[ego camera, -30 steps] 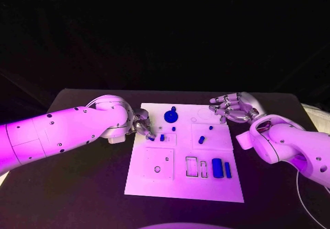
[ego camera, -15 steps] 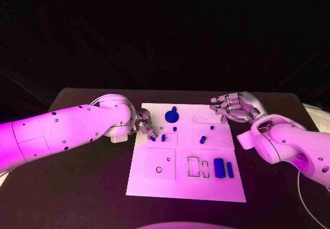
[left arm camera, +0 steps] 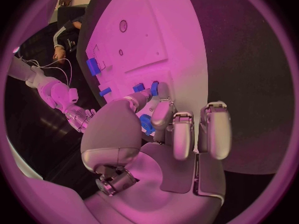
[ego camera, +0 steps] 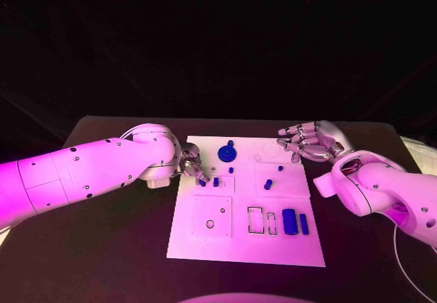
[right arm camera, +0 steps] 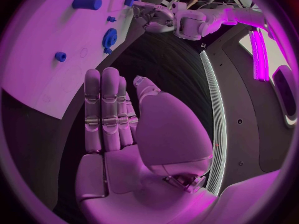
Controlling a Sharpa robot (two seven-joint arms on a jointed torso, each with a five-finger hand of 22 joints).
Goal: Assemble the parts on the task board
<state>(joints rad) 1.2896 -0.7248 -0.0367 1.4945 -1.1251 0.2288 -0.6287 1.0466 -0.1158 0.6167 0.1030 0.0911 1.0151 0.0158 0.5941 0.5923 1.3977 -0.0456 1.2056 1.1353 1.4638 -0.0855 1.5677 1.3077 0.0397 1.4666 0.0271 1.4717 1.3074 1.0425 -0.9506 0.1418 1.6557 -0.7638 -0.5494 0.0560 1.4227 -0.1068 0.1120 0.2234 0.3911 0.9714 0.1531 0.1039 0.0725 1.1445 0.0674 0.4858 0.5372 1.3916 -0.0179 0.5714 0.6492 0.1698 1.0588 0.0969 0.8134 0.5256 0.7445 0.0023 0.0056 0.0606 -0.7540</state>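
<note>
1. At the board's [ego camera: 244, 243] left edge, the left hand [ego camera: 189, 165] pinches a small blue part [left arm camera: 146, 124], just beside another part [ego camera: 216, 182].
2. Right hand [ego camera: 308, 142], well apart, is empty, fingers loosely spread.

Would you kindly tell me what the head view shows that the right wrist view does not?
The head view adds two long blue bars beside rectangular slots at the white task board's near end. The right wrist view adds the right hand's empty palm, fingers straight. Both share the round blue gear-like part and the left hand at the board's edge.
</note>
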